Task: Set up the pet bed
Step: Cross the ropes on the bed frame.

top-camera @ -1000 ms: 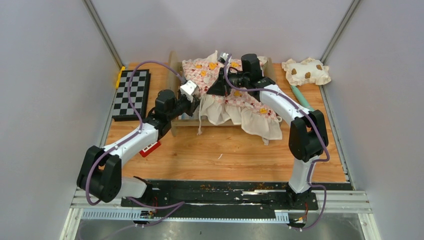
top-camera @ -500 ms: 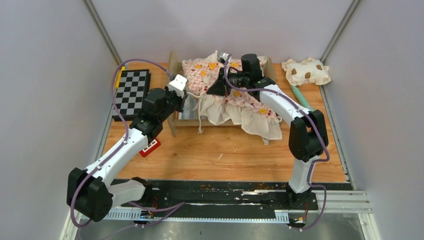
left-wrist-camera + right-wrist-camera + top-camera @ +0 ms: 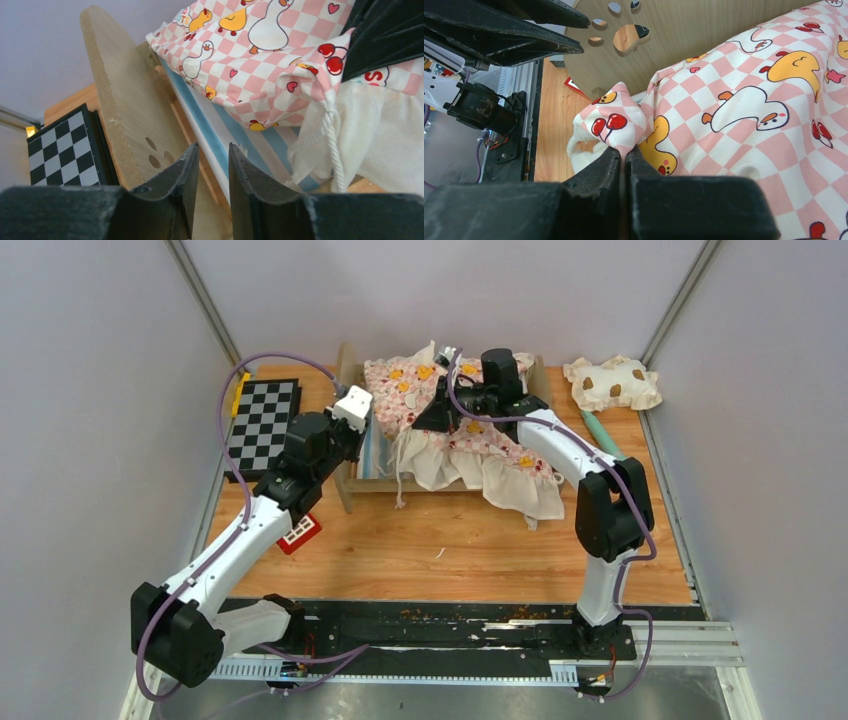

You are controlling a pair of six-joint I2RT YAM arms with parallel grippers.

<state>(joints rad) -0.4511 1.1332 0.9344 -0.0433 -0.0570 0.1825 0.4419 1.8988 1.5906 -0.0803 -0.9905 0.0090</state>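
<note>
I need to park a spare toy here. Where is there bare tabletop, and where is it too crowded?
Roomiest is the bare wood at front centre, between the pink cushion, the black base rail, the left arm and the right arm. Crowded: the back, with the pet bed, checkerboard and spotted pillow, and the left side by the red tag.

Wooden table (image 3: 450, 550) carries the pet bed (image 3: 370, 458), checkerboard (image 3: 262, 425), spotted pillow (image 3: 612, 383) and red card (image 3: 300, 533)
</note>
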